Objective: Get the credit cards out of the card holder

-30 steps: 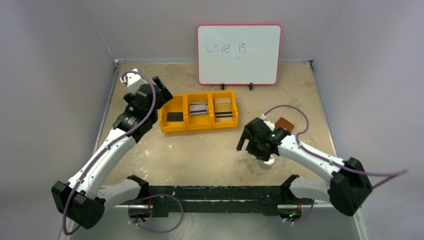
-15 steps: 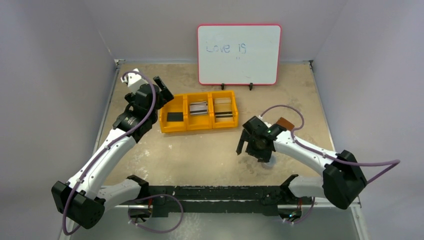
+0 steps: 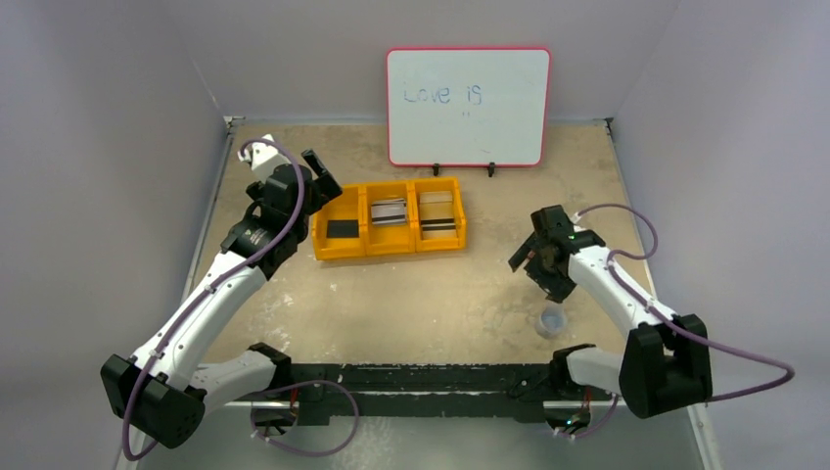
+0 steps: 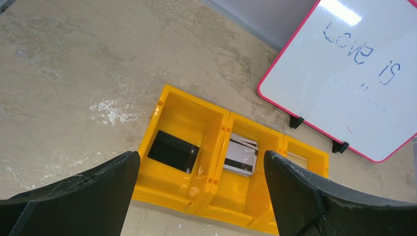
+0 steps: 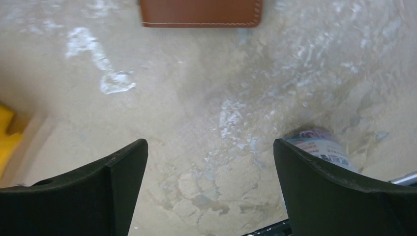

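Observation:
The card holder, a shut brown leather wallet, lies flat on the table at the top edge of the right wrist view. In the top view my right wrist hides it. My right gripper is open and empty above bare table, short of the wallet. The credit cards lie in the yellow bin: a black one on the left, a grey-white striped one in the middle, a beige one on the right. My left gripper is open and empty above the bin's left end.
A small pale container with a printed label stands near the front right and shows beside the right finger in the right wrist view. A pink-framed whiteboard stands at the back behind the bin.
My right arm has swung from the front middle to the right and back, over the wallet's place, uncovering the small container. The left arm has not moved.

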